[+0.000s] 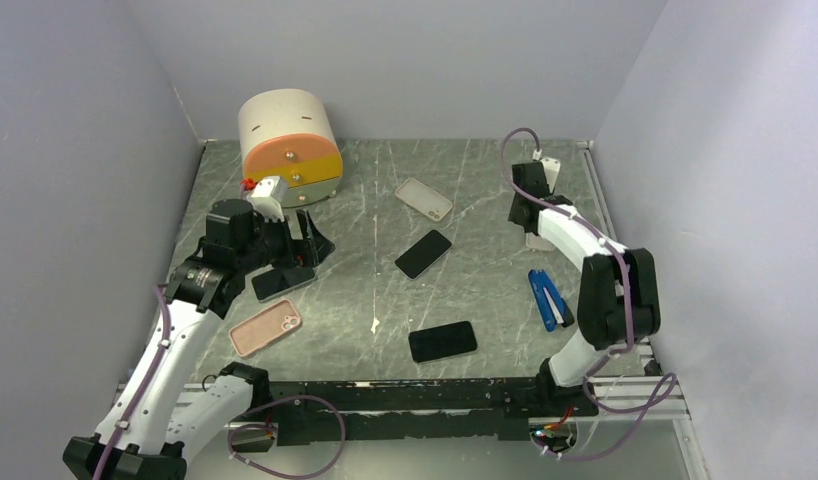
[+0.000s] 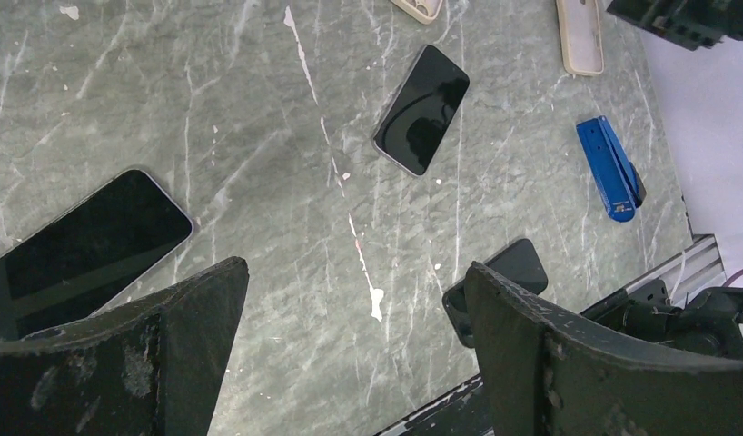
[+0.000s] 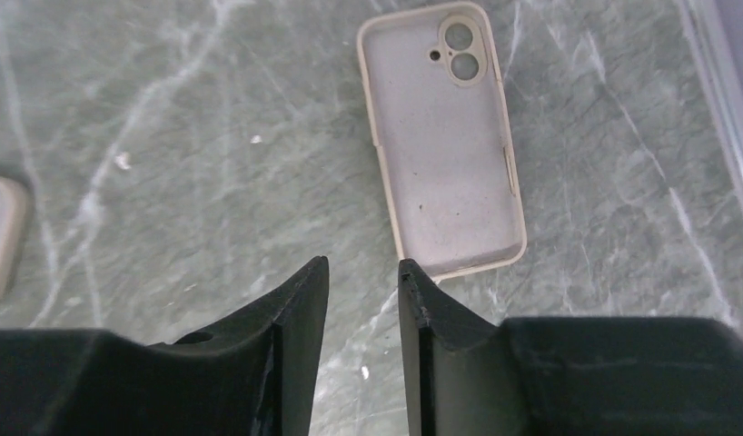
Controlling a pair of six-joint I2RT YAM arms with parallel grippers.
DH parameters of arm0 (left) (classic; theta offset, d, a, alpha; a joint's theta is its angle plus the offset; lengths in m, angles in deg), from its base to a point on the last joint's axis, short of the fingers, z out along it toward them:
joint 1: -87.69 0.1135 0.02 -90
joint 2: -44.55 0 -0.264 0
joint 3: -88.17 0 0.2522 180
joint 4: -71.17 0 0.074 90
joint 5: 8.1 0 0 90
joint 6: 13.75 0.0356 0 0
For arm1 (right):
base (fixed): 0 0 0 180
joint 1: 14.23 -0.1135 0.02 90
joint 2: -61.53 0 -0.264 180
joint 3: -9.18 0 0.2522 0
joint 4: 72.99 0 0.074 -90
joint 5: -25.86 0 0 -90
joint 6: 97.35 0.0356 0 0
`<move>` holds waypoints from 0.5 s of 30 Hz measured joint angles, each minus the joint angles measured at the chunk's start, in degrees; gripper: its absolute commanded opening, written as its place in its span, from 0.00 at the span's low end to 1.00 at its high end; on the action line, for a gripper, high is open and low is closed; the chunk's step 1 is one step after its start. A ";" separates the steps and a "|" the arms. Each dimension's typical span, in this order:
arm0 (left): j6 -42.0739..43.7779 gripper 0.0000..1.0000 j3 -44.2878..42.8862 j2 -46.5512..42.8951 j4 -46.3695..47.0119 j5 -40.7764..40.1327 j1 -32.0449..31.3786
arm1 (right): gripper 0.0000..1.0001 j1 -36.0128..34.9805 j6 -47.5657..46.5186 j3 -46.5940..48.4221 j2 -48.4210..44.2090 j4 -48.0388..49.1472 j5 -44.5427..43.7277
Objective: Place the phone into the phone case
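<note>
Three dark phones lie on the marble table: one (image 1: 283, 283) just below my left gripper (image 1: 303, 243), one (image 1: 423, 253) in the middle, and one dark slab (image 1: 442, 341) near the front that may be a phone or a case. A pink case (image 1: 266, 328) lies at the front left and a beige case (image 1: 424, 198) towards the back. My left gripper (image 2: 354, 268) is wide open and empty, with the nearest phone (image 2: 77, 250) to its left. My right gripper (image 3: 363, 263) is narrowly open and empty, just short of an empty beige case (image 3: 445, 136) lying hollow side up.
A blue stapler (image 1: 550, 299) lies at the right, also in the left wrist view (image 2: 611, 168). A cream and orange cylinder-shaped box (image 1: 289, 147) stands at the back left. Walls close the left, back and right sides. A metal rail (image 1: 405, 390) runs along the front edge.
</note>
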 measured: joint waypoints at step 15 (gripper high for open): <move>0.17 0.94 0.00 -0.35 -0.04 -0.96 0.00 | 0.29 9.03 -4.83 8.83 16.61 -1.42 11.06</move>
